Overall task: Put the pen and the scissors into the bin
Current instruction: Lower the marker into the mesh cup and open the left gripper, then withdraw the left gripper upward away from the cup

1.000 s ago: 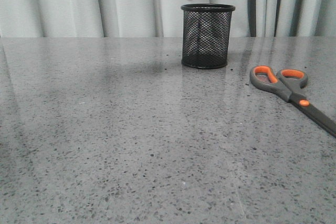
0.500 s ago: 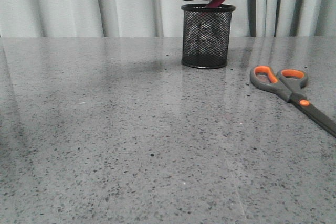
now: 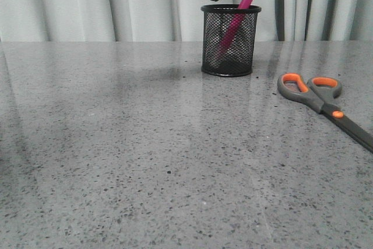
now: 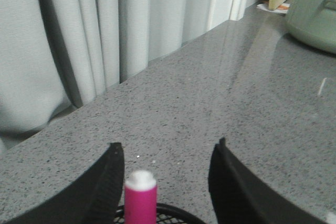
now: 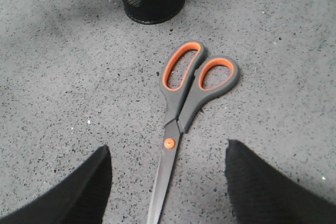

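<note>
Half a second ago the left gripper point(image 4: 165, 182) carried the bright pink marker-style pen point(image 3: 232, 26) above the rim; now its fingers point(image 4: 107, 182) stand wide apart and the pen has dropped, leaning tilted inside the black wire-mesh cylindrical bin point(image 3: 230, 40), white tip poking over the rim. That looks like half the task done. The right gripper point(image 5: 168, 192), fingers also wide and empty, hovers over the grey scissors with orange-lined handles point(image 5: 184, 103), lying flat on the speckled grey table point(image 3: 116, 144) near the bin.
</note>
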`<state>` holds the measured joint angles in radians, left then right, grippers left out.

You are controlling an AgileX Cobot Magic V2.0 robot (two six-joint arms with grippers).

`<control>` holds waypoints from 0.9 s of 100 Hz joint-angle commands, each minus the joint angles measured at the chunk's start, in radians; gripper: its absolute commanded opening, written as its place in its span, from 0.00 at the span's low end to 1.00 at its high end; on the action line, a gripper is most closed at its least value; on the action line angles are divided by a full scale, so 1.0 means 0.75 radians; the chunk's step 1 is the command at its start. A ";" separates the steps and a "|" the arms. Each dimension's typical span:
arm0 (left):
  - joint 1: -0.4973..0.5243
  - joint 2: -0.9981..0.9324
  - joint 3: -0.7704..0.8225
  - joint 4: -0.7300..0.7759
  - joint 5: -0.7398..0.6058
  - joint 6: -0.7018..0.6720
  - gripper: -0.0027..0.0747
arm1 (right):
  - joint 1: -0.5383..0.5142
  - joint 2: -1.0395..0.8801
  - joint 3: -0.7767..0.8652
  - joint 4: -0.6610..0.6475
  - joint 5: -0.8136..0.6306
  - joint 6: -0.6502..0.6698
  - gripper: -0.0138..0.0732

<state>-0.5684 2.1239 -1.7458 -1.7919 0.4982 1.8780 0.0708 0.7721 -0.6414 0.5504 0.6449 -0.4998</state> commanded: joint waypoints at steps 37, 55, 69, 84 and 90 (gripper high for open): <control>0.214 -0.437 -0.046 0.730 0.321 -0.627 0.01 | -0.007 0.002 -0.050 0.030 -0.119 -0.012 0.64; 0.308 -0.594 0.022 1.060 0.427 -0.932 0.01 | -0.007 0.002 -0.050 0.057 -0.147 -0.012 0.64; 0.409 -0.786 0.250 1.096 0.349 -1.086 0.01 | -0.007 0.002 -0.050 0.093 -0.151 -0.012 0.64; 0.507 -1.056 0.613 1.081 0.138 -1.086 0.01 | -0.007 0.002 -0.050 0.115 -0.149 -0.012 0.64; 0.553 -1.177 0.756 1.071 0.088 -1.086 0.01 | -0.007 0.002 -0.050 0.121 -0.149 -0.012 0.64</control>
<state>-0.1875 1.3882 -1.2900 -0.9361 0.6554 1.0787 0.0708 0.7721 -0.6414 0.6060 0.5913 -0.5014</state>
